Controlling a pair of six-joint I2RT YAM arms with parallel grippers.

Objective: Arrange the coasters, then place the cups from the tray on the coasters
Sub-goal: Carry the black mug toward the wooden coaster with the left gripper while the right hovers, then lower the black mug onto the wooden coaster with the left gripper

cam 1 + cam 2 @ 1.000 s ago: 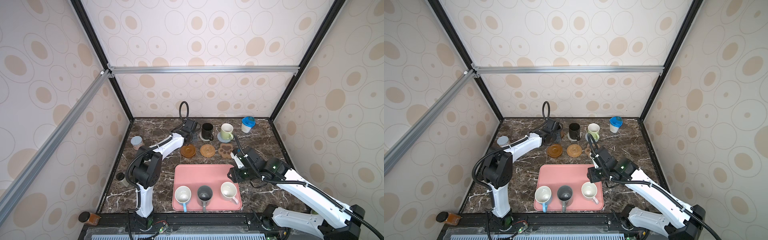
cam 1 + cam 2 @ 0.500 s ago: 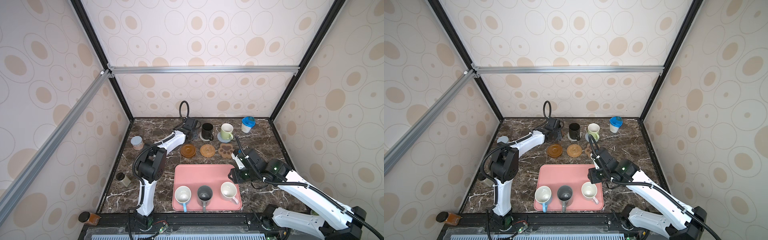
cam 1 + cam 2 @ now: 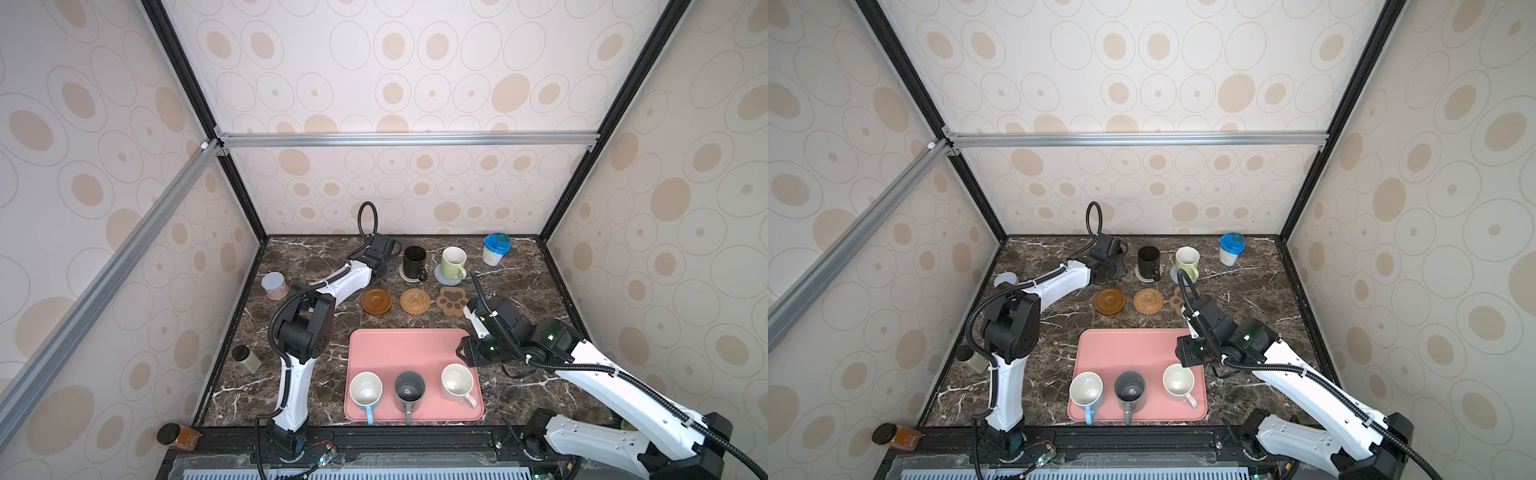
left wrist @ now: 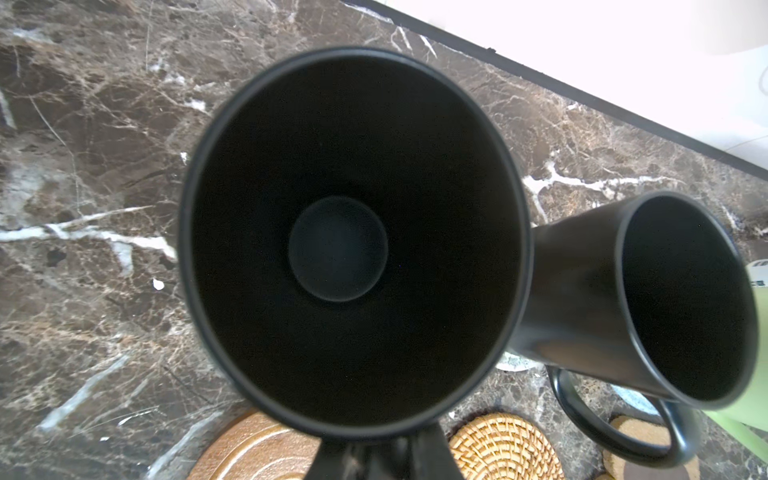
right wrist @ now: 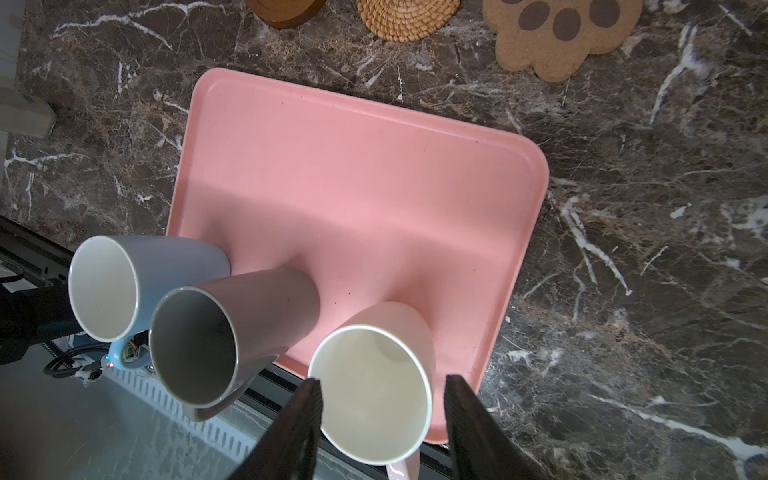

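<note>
My left gripper (image 4: pixel 376 451) is shut on the handle side of a black cup (image 4: pixel 349 241) at the back left, and the wrist (image 3: pixel 380 253) hides most of that cup in both top views. What lies under that cup is hidden. A second black cup (image 3: pixel 414 262) stands on a whitish coaster (image 3: pixel 404 275). The light green cup (image 3: pixel 453 262) is on a grey-blue coaster (image 3: pixel 439 275). Bare in front lie a brown disc (image 3: pixel 376 301), a rattan round (image 3: pixel 415 301) and a paw coaster (image 3: pixel 452 302). The pink tray (image 3: pixel 399 349) holds light blue (image 3: pixel 365 390), dark grey (image 3: pixel 409 390) and pale pink (image 3: pixel 457 381) cups. My right gripper (image 5: pixel 384 428) hangs open over the pink one.
A blue-lidded white tub (image 3: pixel 494 249) stands at the back right and a grey-lidded jar (image 3: pixel 274 286) at the left edge. One small jar sits outside the table's left rim, another just inside it. Black frame posts close in the table's sides.
The left arm's elbow has swung over, and its gripper with the black cup has edged slightly toward the back. The right arm has hardly moved.
</note>
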